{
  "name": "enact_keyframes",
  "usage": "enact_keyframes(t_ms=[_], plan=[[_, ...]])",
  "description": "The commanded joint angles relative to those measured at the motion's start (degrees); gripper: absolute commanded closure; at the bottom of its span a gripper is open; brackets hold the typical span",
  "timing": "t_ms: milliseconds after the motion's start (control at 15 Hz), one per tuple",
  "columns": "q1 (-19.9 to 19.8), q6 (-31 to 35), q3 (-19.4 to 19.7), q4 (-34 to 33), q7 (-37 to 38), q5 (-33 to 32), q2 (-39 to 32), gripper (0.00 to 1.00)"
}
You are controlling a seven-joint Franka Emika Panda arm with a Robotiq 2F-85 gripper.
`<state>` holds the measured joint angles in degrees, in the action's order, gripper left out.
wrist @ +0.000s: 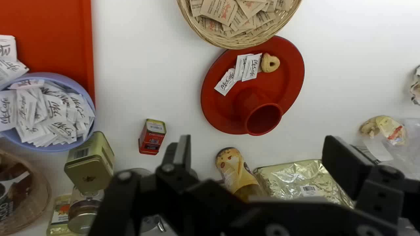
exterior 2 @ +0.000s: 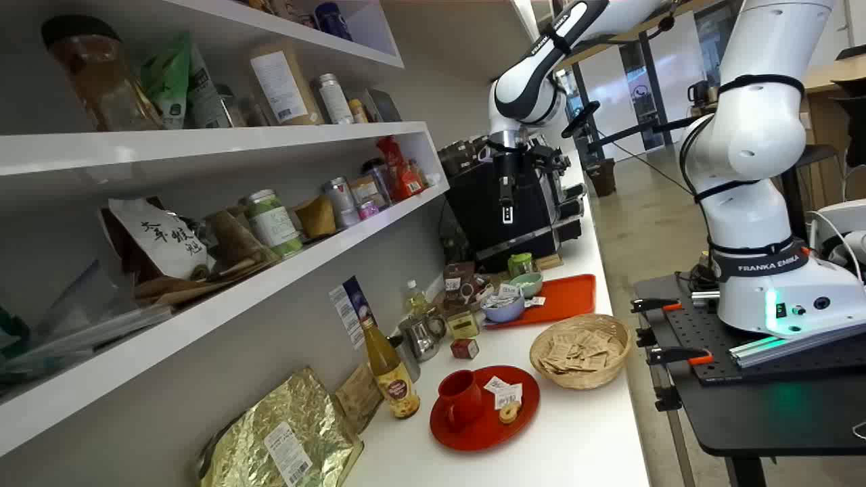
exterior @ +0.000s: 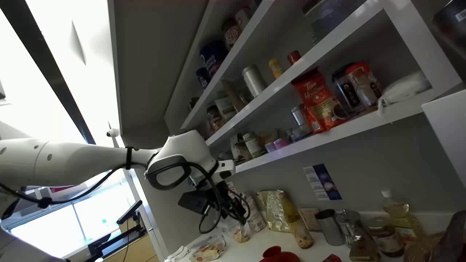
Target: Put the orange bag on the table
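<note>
The orange bag (exterior: 320,100) is a red-orange Tim Hortons packet standing on the lower wall shelf, beside dark- and red-lidded jars. It also shows smaller in an exterior view (exterior 2: 403,169), near the shelf's end. The table (exterior 2: 575,433) is the pale counter below the shelves; it fills the wrist view's background (wrist: 147,65). My gripper (wrist: 257,144) is open and empty in the wrist view, pointing down over the counter. In the exterior views the gripper (exterior: 238,214) (exterior 2: 507,210) hangs above the counter, apart from the bag. The bag is out of the wrist view.
The white shelf (exterior: 276,149) edge overhangs the counter's back. A red plate (wrist: 210,95) with a red mug (wrist: 262,119), a wicker basket (exterior 2: 582,379), a yellow bottle (exterior 2: 389,368), a gold foil bag (exterior 2: 284,433) and an orange-red tray (exterior 2: 572,297) stand on the counter.
</note>
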<state>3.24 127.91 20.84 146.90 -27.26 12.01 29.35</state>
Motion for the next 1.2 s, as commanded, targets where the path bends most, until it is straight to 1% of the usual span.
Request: enact_keyframes(t_ms=[0,200,267,400,667,800,1133], plan=[[-1.60,-0.24,-1.51,-0.10,-0.74,1.01,-0.31,0.00],[-1.60,-0.24,-1.51,-0.10,-0.74,1.01,-0.31,0.00],[-2.15,1.46,-2.06,0.24,-0.03,0.39,-0.67,0.00],[-4.29,10.22,-3.98,1.95,2.14,-1.49,-0.90,0.00],[-6.35,25.77,-4.62,3.63,3.21,-2.56,-1.26,0.00],[-7.62,32.45,-5.37,3.39,5.04,-4.32,-1.70,0.00],[-13.74,46.13,-9.67,-1.02,13.54,-12.09,-4.21,0.00]])
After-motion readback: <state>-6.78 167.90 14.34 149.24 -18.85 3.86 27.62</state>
